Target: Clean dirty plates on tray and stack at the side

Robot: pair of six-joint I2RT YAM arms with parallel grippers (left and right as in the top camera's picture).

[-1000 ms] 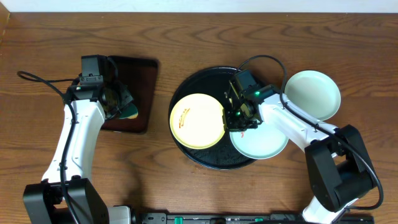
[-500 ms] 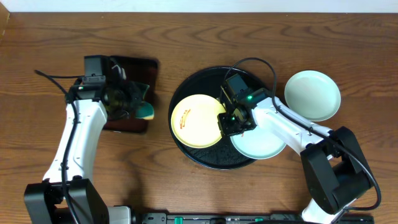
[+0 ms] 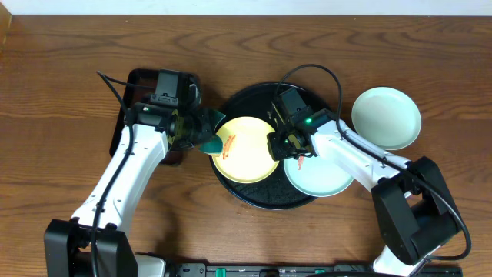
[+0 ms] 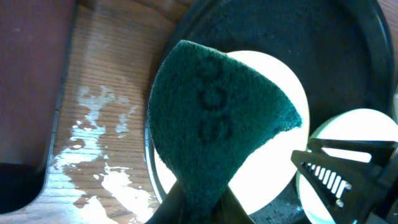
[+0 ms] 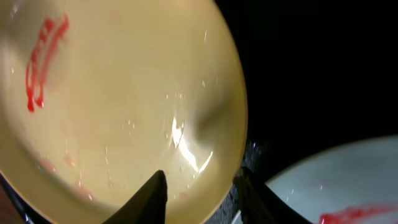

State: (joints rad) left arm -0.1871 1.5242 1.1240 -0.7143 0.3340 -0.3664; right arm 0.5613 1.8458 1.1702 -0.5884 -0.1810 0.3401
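Now the sponge (image 3: 209, 139) has arrived over the yellow plate (image 3: 246, 154).
Left jaws pinch it; right jaws, just loosened, straddle the rim; scrubbing seems next.

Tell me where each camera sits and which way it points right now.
Overhead: above the table, looking straight down; left arm and right arm show.
Left wrist: behind the left gripper, looking down past the sponge at the tray.
Right wrist: above the right gripper, close on the yellow plate; both fingers show.
Shared: both wrist views show the yellow plate.
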